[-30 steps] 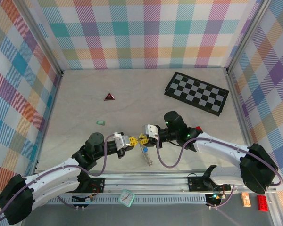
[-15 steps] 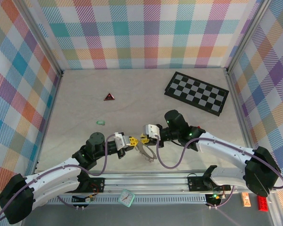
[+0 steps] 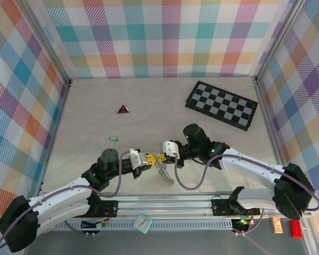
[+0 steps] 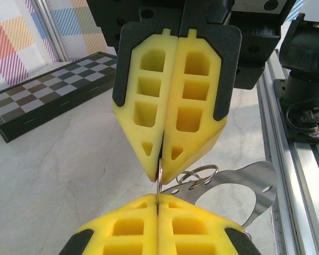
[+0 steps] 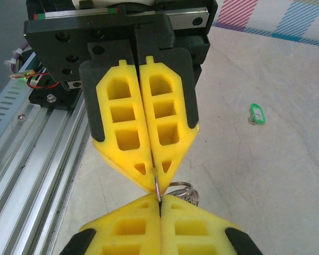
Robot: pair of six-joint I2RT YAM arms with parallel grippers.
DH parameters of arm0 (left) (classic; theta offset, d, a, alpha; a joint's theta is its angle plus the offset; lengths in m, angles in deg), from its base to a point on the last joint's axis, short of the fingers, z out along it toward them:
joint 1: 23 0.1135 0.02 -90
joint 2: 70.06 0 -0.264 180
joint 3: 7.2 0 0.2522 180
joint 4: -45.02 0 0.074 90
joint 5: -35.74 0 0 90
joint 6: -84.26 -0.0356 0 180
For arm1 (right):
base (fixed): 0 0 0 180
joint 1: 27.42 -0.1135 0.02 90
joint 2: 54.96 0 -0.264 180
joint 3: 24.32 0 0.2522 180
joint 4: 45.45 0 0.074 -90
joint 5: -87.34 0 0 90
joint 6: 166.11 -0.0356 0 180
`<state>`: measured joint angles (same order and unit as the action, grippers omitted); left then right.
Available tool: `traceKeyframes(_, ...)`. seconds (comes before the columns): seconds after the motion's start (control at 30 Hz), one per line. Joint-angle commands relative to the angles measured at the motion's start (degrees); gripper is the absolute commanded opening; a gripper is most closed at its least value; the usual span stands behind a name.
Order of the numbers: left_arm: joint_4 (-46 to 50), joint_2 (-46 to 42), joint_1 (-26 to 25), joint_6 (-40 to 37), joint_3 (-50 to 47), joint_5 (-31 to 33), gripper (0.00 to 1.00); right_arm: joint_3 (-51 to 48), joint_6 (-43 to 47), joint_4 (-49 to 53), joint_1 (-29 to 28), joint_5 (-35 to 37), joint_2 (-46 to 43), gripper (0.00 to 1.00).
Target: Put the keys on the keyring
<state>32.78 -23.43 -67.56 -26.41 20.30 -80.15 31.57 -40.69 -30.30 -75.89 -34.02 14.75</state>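
Hiding most of the keyring (image 4: 159,178), yellow fingers (image 4: 194,117) pinch it.

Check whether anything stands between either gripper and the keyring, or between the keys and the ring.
Nothing visible does. The left gripper and the right gripper meet tip to tip, both shut on the thin keyring, with no object between fingers and wire. The keys hang right beside the fingertips, nothing between them and the ring.

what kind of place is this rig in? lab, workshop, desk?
Probably a lab robot cell for recording manipulation: a pale tabletop boxed in by plaid-printed walls, the left arm and right arm bolted to an aluminium rail, and a stray prop, a chequered board.
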Motion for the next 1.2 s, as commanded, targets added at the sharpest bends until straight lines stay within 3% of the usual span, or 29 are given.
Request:
traceKeyframes(0.0,-3.21,0.85,-0.58,-0.03,1.73,-1.09,0.11,2.56,0.05,-0.24,-0.74,-3.33,0.73,0.00)
traceKeyframes(0.37,-4.14,0.59,-0.58,-0.17,2.00,-1.26,0.14,2.88,-0.09,0.19,-1.28,-3.24,1.22,0.00)
traceKeyframes(0.63,-3.19,-1.32,-0.62,-0.69,2.08,-2.21,0.00,2.51,0.22,1.11,-1.28,-0.71,0.18,0.00)
traceKeyframes(0.67,-3.02,-1.43,-0.58,-0.69,2.08,-2.31,0.00,2.43,0.18,1.11,-1.26,-0.35,-0.04,0.02)
traceKeyframes(0.83,-1.12,-2.15,-0.58,-1.10,2.72,-2.29,0.00,0.23,-2.22,-2.07,0.07,1.35,-3.70,0.33)
traceKeyframes(1.0,2.90,-4.15,-0.55,-0.69,4.45,0.31,0.00,-4.63,-10.47,-11.53,5.13,6.45,-10.04,0.36)
traceKeyframes(1.17,7.64,-7.10,-0.61,-0.35,6.12,7.26,0.00,-4.71,-14.17,-10.54,5.84,10.56,-11.12,0.41)
